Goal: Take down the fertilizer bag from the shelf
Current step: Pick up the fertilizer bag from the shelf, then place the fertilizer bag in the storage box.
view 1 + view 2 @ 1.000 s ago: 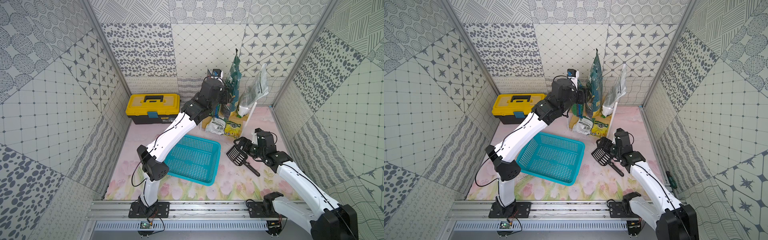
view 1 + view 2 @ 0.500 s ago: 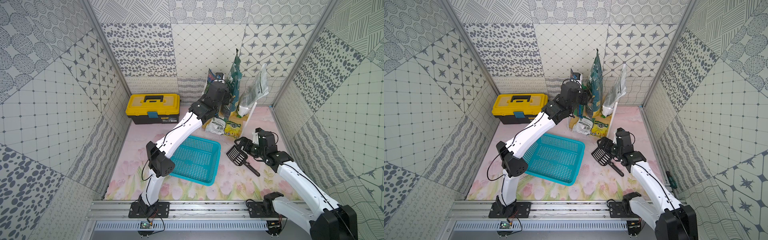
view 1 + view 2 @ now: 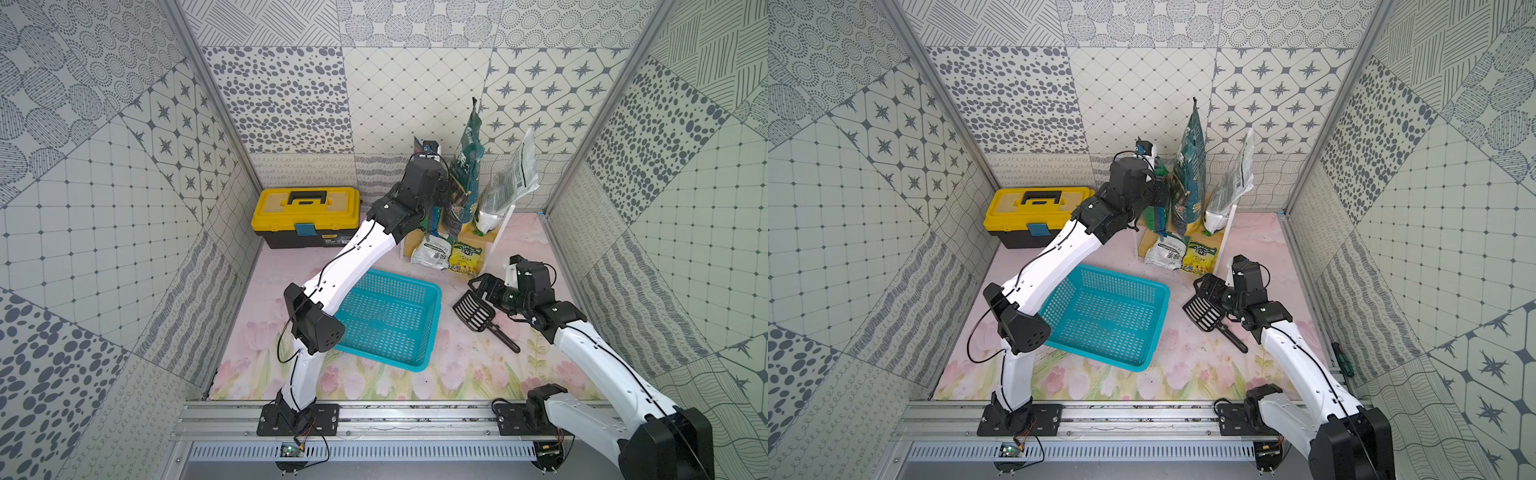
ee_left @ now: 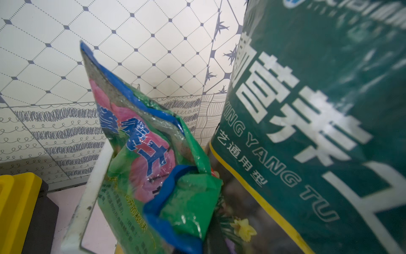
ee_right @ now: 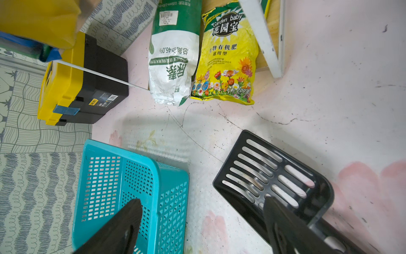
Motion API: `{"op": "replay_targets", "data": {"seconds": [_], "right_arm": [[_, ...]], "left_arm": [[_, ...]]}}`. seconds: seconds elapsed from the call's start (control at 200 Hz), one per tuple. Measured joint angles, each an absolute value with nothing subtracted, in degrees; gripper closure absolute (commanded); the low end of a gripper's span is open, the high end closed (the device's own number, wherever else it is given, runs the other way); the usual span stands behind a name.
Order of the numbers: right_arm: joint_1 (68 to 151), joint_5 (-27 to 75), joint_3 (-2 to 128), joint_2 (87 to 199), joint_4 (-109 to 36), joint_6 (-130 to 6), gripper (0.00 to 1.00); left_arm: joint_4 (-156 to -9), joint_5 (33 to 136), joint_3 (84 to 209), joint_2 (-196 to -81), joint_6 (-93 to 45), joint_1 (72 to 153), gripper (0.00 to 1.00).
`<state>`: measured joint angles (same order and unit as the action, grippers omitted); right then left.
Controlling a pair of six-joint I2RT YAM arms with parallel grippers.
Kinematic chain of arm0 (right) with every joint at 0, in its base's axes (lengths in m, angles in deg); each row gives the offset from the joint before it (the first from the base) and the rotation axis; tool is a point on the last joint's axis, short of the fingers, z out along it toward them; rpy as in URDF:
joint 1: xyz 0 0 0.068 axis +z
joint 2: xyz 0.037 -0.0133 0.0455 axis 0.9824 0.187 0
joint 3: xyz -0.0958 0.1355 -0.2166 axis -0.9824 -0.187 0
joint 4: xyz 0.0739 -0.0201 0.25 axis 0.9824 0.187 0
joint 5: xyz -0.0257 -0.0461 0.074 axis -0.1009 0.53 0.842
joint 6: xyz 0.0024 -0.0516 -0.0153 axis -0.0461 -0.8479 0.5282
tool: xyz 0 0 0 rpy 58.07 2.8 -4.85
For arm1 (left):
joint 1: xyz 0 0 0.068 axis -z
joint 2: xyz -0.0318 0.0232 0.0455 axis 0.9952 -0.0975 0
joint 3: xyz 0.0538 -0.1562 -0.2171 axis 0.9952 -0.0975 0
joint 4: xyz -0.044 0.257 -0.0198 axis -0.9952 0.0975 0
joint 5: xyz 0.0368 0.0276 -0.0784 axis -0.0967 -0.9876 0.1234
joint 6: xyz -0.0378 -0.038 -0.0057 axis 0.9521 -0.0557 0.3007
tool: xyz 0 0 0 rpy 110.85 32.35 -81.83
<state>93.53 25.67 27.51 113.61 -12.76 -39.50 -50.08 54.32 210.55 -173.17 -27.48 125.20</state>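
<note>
Right gripper point(image 5: 204, 220) noted nearest the rail, low over the floor mat, jaws spread wide and empty; one finger is seen over the black scoop point(image 5: 270, 173), the other over a corner of the teal basket point(image 5: 131, 187). No contact with either can be made out

Basket point(image 3: 386, 320) found empty, lying between the two arms

Further in, a white bag point(image 3: 432, 253) and a yellow flower-print bag point(image 3: 465, 255) are seen lying side by side at the foot of the shelf point(image 3: 500, 224), their lower ends on the mat

Left arm is stretched to the upper tier. Left gripper point(image 3: 1160, 195) is judged closed on the crumpled top of the fertilizer bag point(image 4: 136, 154); the fingers themselves are hidden in the wrist view, so the pinch is inferred from the bunched film right at the lens

The fertilizer bag, green with blue edging and a pink print, is seen upright on the upper tier at the end nearest the yellow toolbox point(image 3: 305, 216), just beside a tall dark green bag point(image 3: 467, 166). A clear bag point(image 3: 509, 178) stands at the far end

Progress judged early: reach and grasp done; lift clear of the tier, carry and set-down are all left to do
</note>
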Motion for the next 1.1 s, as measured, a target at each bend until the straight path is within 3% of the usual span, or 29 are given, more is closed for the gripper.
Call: {"op": "replay_targets", "data": {"seconds": [0.575,0.895,1.101], "right_arm": [[93.4,29.8,29.0,114.0,-12.6,-39.9,0.11],[93.6,32.6,29.0,114.0,-12.6,-39.8,0.13],[98.1,33.6,29.0,115.8,-12.9,-39.0,0.18]], "left_arm": [[-41.4,66.9,201.3,-156.7,-26.7,126.7,1.00],[-39.9,70.9,186.4,-141.6,-26.8,126.7,1.00],[-39.4,70.1,174.3,-130.7,-29.5,126.4,1.00]]}}
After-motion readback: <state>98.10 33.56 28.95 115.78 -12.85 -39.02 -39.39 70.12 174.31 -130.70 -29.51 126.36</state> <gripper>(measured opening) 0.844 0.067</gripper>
